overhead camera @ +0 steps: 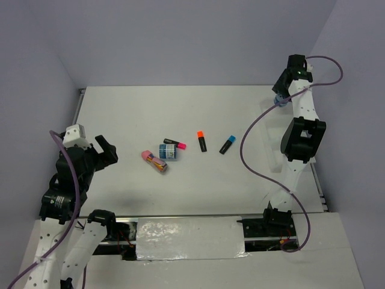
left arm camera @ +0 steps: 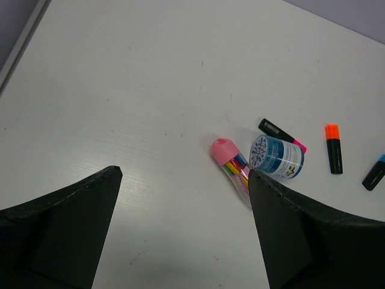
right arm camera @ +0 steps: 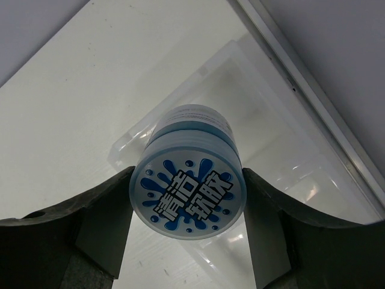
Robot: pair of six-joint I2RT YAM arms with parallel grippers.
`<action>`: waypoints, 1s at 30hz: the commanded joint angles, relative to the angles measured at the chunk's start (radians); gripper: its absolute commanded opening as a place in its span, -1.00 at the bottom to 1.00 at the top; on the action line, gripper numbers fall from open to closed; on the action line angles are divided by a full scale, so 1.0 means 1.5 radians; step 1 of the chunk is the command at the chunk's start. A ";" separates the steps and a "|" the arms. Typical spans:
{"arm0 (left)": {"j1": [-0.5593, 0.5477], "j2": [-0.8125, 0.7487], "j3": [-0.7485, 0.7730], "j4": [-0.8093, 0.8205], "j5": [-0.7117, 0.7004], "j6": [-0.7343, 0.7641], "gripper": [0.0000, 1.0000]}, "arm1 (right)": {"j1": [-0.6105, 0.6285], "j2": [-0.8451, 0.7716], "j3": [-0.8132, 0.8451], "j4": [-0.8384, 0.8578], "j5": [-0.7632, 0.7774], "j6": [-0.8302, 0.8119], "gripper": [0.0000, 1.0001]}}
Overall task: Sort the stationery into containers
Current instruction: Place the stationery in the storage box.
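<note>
The white table (overhead camera: 180,108) carries everything. Seen from overhead, the right arm reaches to about 2 o'clock and the left arm waits at 9 o'clock. The shallow transparent plastic tray (right arm camera: 283,144) lies at that 2 o'clock corner, along the table's right edge, and it is very faint from above.

The right pincer (right arm camera: 187,180) is clenched on the round blue-and-white patterned tub (right arm camera: 187,205), with a finger on each side and the printed lid facing the wrist camera. The tub hangs over the tray, seemingly nearer its 12 o'clock wall than its middle, though its height above the floor is hard to judge.

The left pincer (left arm camera: 183,176) is released and holds nothing, and it looks toward the table's centre. There a second round patterned tub (overhead camera: 168,151) touches the small pink packet (overhead camera: 154,160) at its 8 o'clock. The pink-capped black highlighter (overhead camera: 173,142) lies at the tub's 1 o'clock. The orange-capped highlighter (overhead camera: 201,140) and the blue-capped highlighter (overhead camera: 227,144) lie apart toward 3 o'clock.

The step in hand looks like placing the tub. It would go best by shifting toward the tray's middle, lowering until the base nearly meets the floor, parting the fingers gently, then rising straight.
</note>
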 commanded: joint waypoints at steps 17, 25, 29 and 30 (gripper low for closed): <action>-0.033 0.005 0.009 0.014 -0.003 0.005 0.99 | -0.040 0.008 0.012 0.011 0.008 -0.003 -0.35; -0.037 0.008 0.009 0.013 -0.003 0.005 0.99 | -0.041 0.021 0.004 0.027 -0.010 -0.002 -0.09; -0.038 0.005 0.009 0.013 -0.004 0.004 0.99 | -0.042 0.035 0.006 0.025 -0.012 -0.001 -0.08; -0.038 0.005 0.009 0.013 -0.004 0.004 0.99 | -0.042 0.036 0.003 0.026 -0.010 -0.001 -0.05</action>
